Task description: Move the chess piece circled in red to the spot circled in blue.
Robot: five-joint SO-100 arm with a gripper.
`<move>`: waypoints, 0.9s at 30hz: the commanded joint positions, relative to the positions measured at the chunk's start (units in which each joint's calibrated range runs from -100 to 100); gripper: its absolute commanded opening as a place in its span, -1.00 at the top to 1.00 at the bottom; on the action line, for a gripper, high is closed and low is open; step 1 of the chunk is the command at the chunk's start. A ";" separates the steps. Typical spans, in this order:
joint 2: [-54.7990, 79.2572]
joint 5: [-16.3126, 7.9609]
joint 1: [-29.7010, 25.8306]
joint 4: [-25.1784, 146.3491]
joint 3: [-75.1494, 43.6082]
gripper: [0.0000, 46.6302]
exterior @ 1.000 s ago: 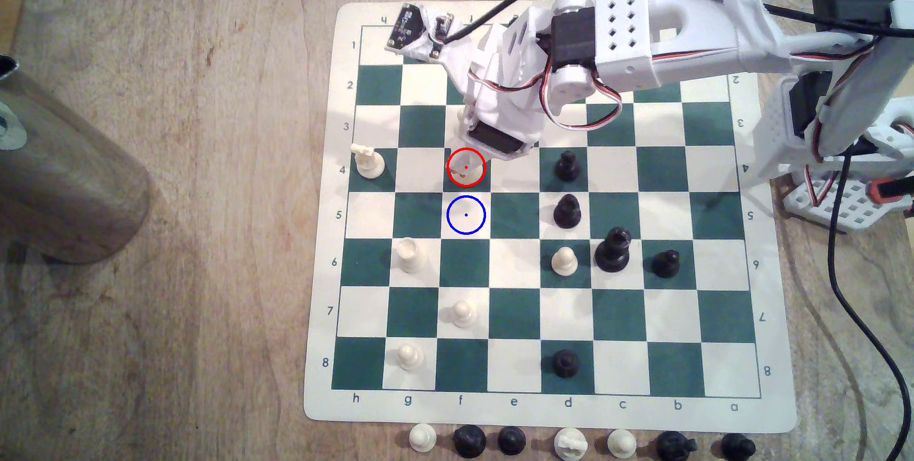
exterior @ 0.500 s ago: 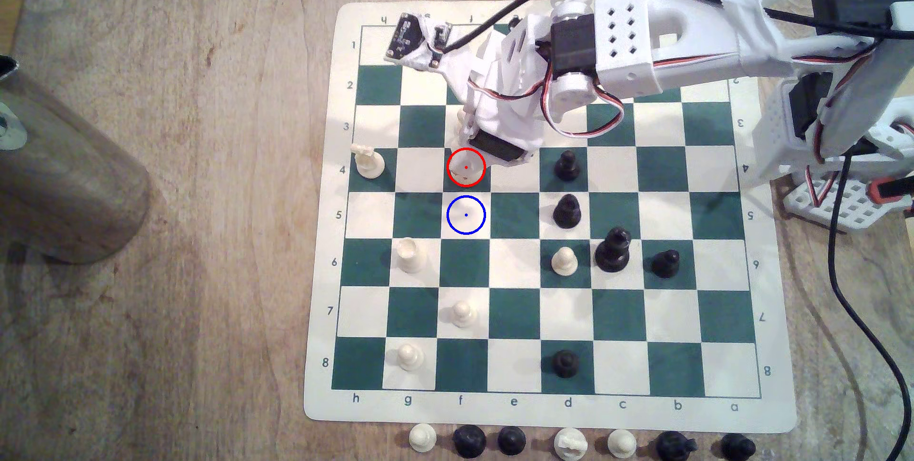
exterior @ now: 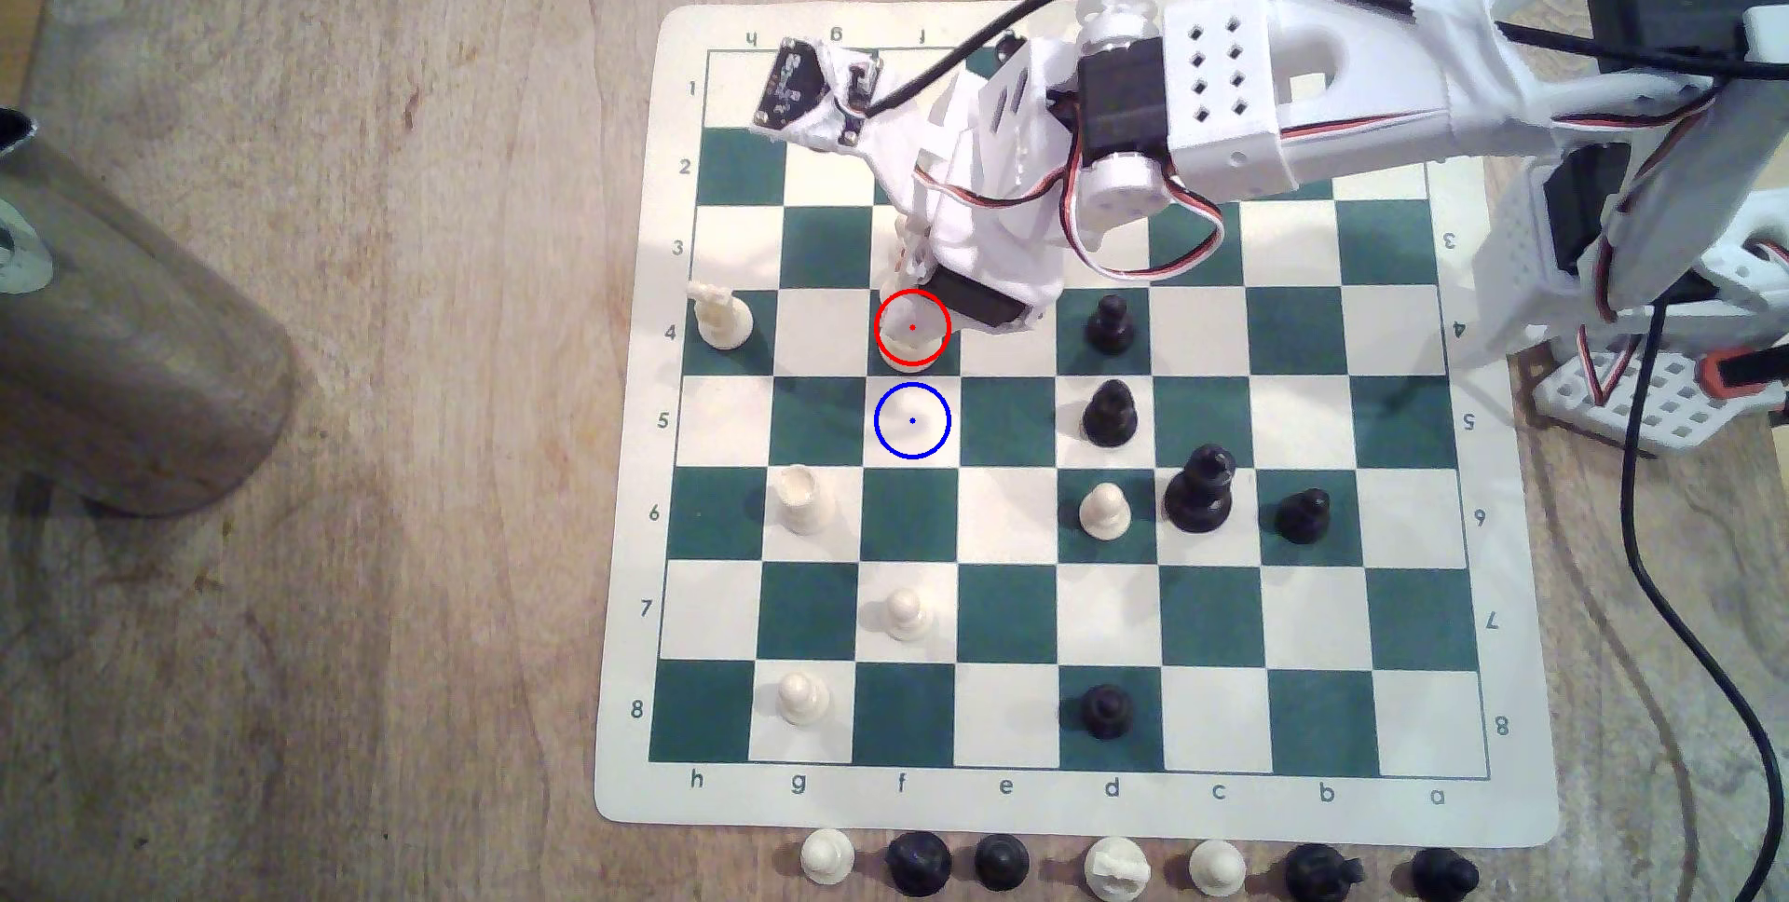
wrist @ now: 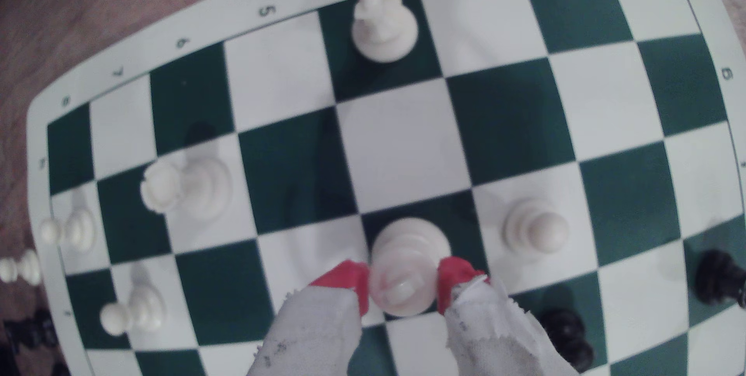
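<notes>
Red-tipped claw [wrist: 403,283] seemingly pinches smooth cream bishop [wrist: 403,267].

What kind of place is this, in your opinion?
Probably a hobby or lab tabletop set up for robot chess: a roll-up green-and-white chess mat on a wooden table, captured pieces alongside, and a small 3D-printed arm.

Pretty standard 3D-printed white arm [exterior: 1355,79] with black servos, a perforated wrist block, red-white-black servo wires looping out, a black cable running along the top, and a gripper [wrist: 403,285] with red fingertips [wrist: 347,279] wrapped in grubby white tape.
</notes>
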 commanded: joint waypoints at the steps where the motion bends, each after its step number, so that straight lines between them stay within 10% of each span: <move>1: -6.88 0.20 -0.21 -0.19 -2.96 0.99; 27: -13.84 0.15 -6.31 -0.03 1.03 0.99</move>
